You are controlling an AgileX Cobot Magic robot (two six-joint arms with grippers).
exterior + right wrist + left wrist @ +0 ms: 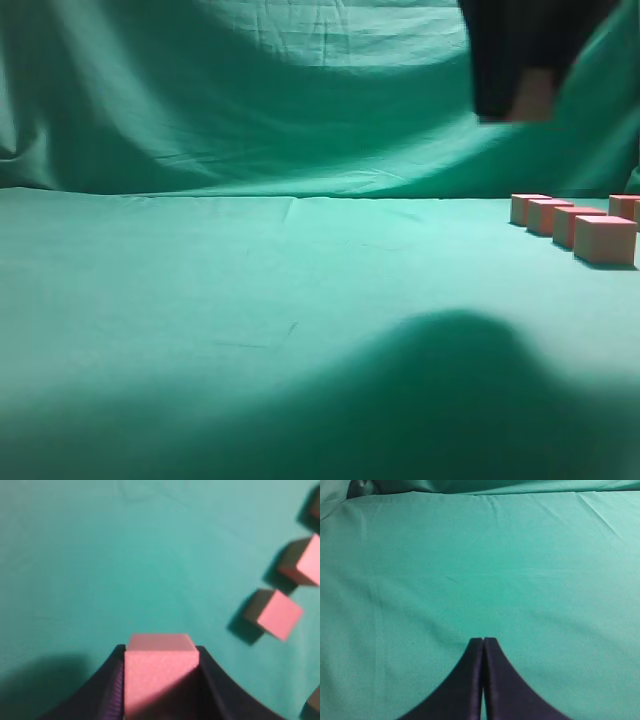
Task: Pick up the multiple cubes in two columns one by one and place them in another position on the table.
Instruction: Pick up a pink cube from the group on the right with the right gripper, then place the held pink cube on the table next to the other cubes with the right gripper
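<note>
One cube (pixel 160 672) is pinched between your right gripper (pixel 161 680) jaws, lifted clear of the table (pixel 200 290). It is not yet placed, and the other cubes (pixel 575 225) wait in their columns at right. Your left gripper (pixel 483 642) hangs pressed together, empty.

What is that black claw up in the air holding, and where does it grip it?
The right gripper holds one pink cube, pinched by two opposite side faces, lifted clear of the table. The left gripper is shut on nothing.

Right gripper (pixel 530 100) cut off by top edge; held cube (pixel 534 97) blurred. Cubes (pixel 622 207) at 3 o'clock clipped by right edge.
</note>
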